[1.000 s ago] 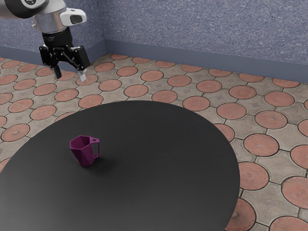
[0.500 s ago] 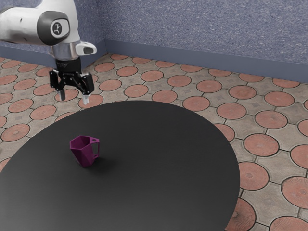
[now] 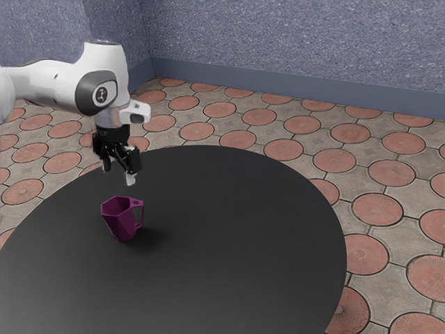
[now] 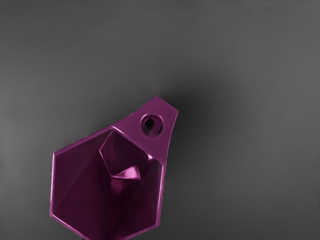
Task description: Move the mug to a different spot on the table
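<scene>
The pincer [image 3: 119, 175] hovers above the upright, faceted purple mug [image 3: 123, 217].

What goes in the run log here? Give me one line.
phase: pre-grasp | fingers: open, above mug, no contact | mug: upright on table, handle toward exterior view's right | task: not yet lifted

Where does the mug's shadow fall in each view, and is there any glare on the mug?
Exterior view: a soft, faint shadow spreads from the mug over the black table toward the exterior view's right, with no glare. Wrist view: a diffuse dark patch lies on the table beyond the handle; a small glint shows inside the mug, and its rim catches light.
</scene>
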